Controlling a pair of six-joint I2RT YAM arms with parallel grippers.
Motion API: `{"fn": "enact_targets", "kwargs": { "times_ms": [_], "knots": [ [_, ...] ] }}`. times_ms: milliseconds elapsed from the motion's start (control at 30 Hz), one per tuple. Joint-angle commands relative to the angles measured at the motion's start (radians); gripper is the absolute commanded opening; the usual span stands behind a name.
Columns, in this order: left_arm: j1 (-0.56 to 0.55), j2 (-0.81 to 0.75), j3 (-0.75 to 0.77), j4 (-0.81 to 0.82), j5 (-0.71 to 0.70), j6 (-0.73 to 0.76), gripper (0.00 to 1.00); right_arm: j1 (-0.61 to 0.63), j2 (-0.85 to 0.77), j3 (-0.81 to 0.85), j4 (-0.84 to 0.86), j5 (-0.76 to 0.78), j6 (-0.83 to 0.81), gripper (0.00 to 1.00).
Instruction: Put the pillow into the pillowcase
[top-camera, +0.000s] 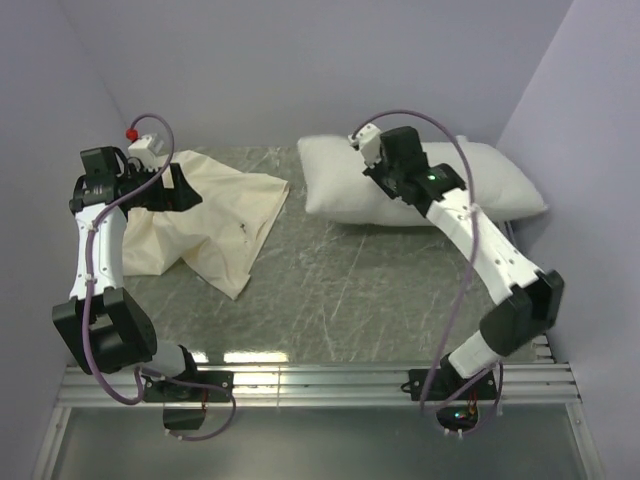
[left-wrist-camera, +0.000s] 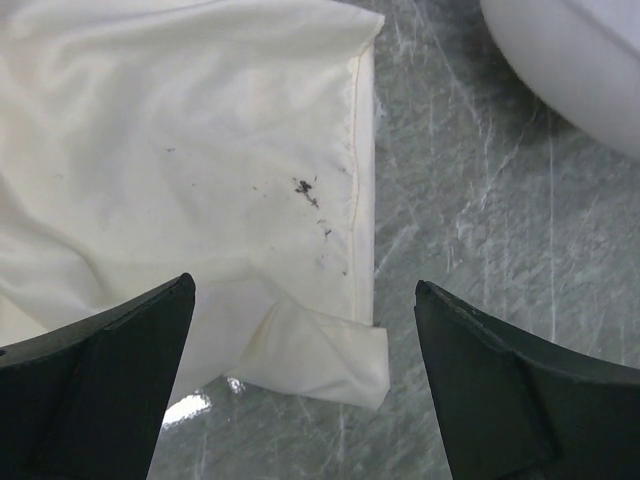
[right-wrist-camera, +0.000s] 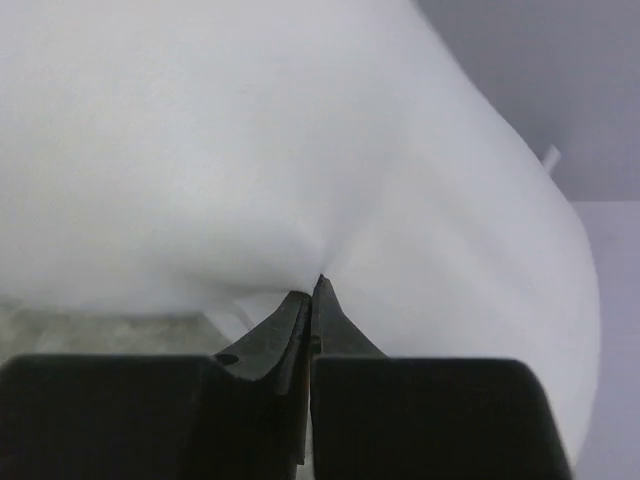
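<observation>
Only the right wrist view shows right claw (right-wrist-camera: 312, 292) closed tight, pinching pillow (right-wrist-camera: 250, 150), far right; left claw (left-wrist-camera: 302, 288) gapes empty over pillowcase (left-wrist-camera: 200, 150), far left. Grey marbled counter (top-camera: 340, 290), lilac walls (top-camera: 300, 60).

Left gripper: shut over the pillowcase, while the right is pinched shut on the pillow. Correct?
No. The left gripper is open: the left wrist view shows its fingers spread wide above the pillowcase. The right gripper is pinched shut on the pillow, as you said.
</observation>
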Motion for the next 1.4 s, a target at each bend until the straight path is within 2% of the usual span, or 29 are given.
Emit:
{"fn": "enact_targets", "kwargs": {
  "times_ms": [0,167,300,367,400,500,567,700,733,867,1000,1167,1300,1367],
  "knots": [
    [0.0,-0.042,-0.01,-0.06,-0.029,0.1,0.98,0.001,-0.157,-0.05,-0.217,-0.162,0.041,0.0],
    [-0.02,-0.023,-0.018,-0.109,-0.064,0.146,0.94,0.002,-0.37,-0.226,-0.334,-0.303,-0.029,0.0],
    [-0.08,-0.029,-0.053,-0.086,-0.119,0.14,0.92,0.015,-0.467,-0.344,-0.343,-0.308,-0.046,0.01],
    [-0.12,-0.023,-0.079,-0.051,-0.139,0.123,0.9,0.021,-0.49,-0.38,-0.328,-0.308,-0.042,0.26],
    [-0.142,-0.019,-0.085,-0.041,-0.159,0.1,0.89,0.022,-0.491,-0.392,-0.328,-0.309,-0.044,0.6],
    [-0.163,0.018,-0.092,-0.029,-0.159,0.072,0.87,0.041,-0.491,-0.387,-0.337,-0.288,-0.062,0.94],
    [-0.176,0.052,-0.086,-0.034,-0.175,0.062,0.86,0.038,-0.51,-0.369,-0.328,-0.268,-0.096,0.96],
    [-0.186,0.079,-0.075,-0.04,-0.164,0.042,0.88,0.045,-0.526,-0.282,-0.399,-0.366,-0.173,0.98],
    [-0.186,0.083,-0.073,-0.038,-0.153,0.038,0.89,0.053,-0.516,-0.26,-0.436,-0.424,-0.182,0.98],
    [-0.187,0.095,-0.062,-0.052,-0.115,0.035,0.91,0.098,-0.476,-0.201,-0.463,-0.443,-0.202,0.99],
    [-0.186,0.087,-0.061,-0.058,-0.097,0.045,0.95,0.111,-0.421,-0.127,-0.478,-0.458,-0.336,1.0],
    [-0.195,0.087,-0.055,-0.054,-0.092,0.038,0.99,0.153,-0.418,-0.329,-0.301,-0.397,-0.502,1.0],
    [-0.229,0.087,-0.067,-0.005,-0.184,0.02,0.99,0.222,-0.389,-0.484,-0.144,-0.31,-0.549,1.0],
    [-0.259,0.127,-0.053,0.02,-0.276,0.019,0.99,0.239,-0.355,-0.57,-0.031,-0.268,-0.544,0.98]
  ]
}}
